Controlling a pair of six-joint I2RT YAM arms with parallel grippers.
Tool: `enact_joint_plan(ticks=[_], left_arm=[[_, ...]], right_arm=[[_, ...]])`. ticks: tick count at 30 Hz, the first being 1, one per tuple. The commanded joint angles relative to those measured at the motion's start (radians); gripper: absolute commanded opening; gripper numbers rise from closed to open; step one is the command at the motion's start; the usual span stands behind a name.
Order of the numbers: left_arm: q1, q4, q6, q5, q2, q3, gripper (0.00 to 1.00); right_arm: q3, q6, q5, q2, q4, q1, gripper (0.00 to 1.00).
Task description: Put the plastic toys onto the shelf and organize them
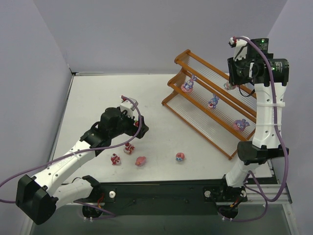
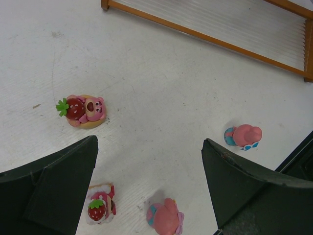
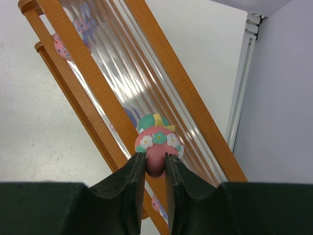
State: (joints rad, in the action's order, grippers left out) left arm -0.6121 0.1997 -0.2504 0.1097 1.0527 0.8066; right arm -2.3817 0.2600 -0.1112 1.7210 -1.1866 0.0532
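The orange-brown shelf (image 1: 210,105) stands at the right. Three purple-pink bunny toys (image 1: 188,84) sit spaced along its middle tier. My right gripper (image 3: 155,164) is shut on a pink toy with a flower crown and green back (image 3: 157,144), held just above the upper tier's rods (image 3: 146,73); it also shows in the top view (image 1: 229,86). My left gripper (image 2: 149,171) is open and empty, hovering over the table (image 1: 126,132). Below it lie a strawberry bear (image 2: 85,110), a strawberry cake toy (image 2: 100,208), a pink toy (image 2: 165,218) and a pink-and-blue toy (image 2: 243,136).
The shelf's lowest rail (image 2: 205,33) runs across the top of the left wrist view. The table's dark front edge (image 1: 161,188) lies just in front of the loose toys. Purple walls close in the left, back and right sides.
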Motion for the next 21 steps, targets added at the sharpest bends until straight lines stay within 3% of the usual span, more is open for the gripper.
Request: enact_joint_plan(ticks=[1,21], left_arm=[[0.006,-0.039,0.008,0.008,0.007,0.034,0.97],[0.008,-0.029,0.01,0.001,-0.011,0.019,0.97]], right_arm=[[-0.057,-0.018,0.068,0.02,0.013,0.019,0.0],[-0.065,-0.065,0.212,0.068,0.015,0.097,0.0]])
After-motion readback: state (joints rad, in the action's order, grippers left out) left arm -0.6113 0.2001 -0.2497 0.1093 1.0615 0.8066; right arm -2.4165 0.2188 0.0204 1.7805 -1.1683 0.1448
